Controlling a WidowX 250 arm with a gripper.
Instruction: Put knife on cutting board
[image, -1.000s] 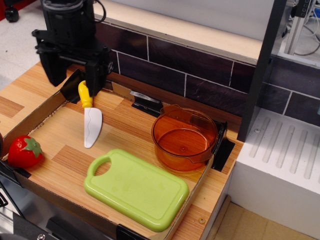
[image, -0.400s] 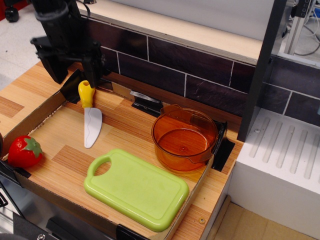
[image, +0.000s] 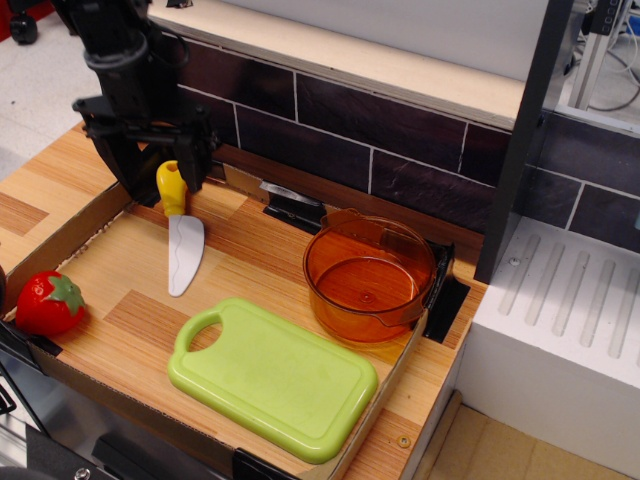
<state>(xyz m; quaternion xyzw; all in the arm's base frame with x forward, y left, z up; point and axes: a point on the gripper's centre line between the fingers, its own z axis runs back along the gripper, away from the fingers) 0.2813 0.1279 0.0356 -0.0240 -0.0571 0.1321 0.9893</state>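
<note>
The knife (image: 182, 242) lies flat on the wooden tray floor at the back left, yellow handle pointing away and white blade pointing toward the front. The light green cutting board (image: 275, 377) lies at the front of the tray, with its handle hole at the left end. It is bare, and a strip of bare wood separates it from the knife. My black gripper (image: 162, 176) hangs at the knife's handle end. It is open, with one finger (image: 128, 178) to the left of the handle and one to its right. It holds nothing.
An orange transparent pot (image: 368, 277) stands right of the knife and behind the board. A red toy strawberry (image: 46, 303) sits at the tray's left edge. Cardboard walls (image: 62, 238) rim the tray, and a dark tiled wall (image: 340, 130) runs behind it.
My gripper has shifted a little right and come down around the knife's handle end. The knife, board, pot and strawberry have not moved.
</note>
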